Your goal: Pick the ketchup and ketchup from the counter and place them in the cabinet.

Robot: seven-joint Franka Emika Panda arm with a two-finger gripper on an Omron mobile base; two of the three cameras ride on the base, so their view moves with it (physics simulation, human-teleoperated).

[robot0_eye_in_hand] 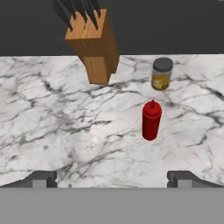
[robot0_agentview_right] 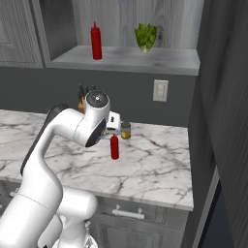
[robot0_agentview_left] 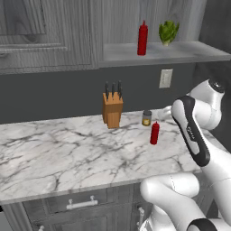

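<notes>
One red ketchup bottle (robot0_agentview_left: 154, 133) (robot0_agentview_right: 114, 147) stands upright on the white marble counter (robot0_agentview_left: 67, 153) (robot0_agentview_right: 160, 160), right of the knife block. In the hand view this ketchup (robot0_eye_in_hand: 151, 121) lies ahead of my gripper (robot0_eye_in_hand: 112, 178) and a little to the right, well apart from it. My gripper is open, its two dark fingertips (robot0_eye_in_hand: 41, 178) spread wide with nothing between them. A second ketchup bottle (robot0_agentview_left: 142, 38) (robot0_agentview_right: 96, 41) stands upright on the pale grey shelf of the cabinet (robot0_agentview_left: 180, 53) (robot0_agentview_right: 145, 60).
A wooden knife block (robot0_agentview_left: 112, 110) (robot0_eye_in_hand: 94, 48) and a small yellow-brown jar with a dark lid (robot0_agentview_left: 146, 118) (robot0_eye_in_hand: 161, 74) stand behind the counter ketchup. A leafy green vegetable (robot0_agentview_left: 168, 31) (robot0_agentview_right: 146, 37) sits on the shelf. A wall outlet (robot0_agentview_left: 165, 78) hangs below it.
</notes>
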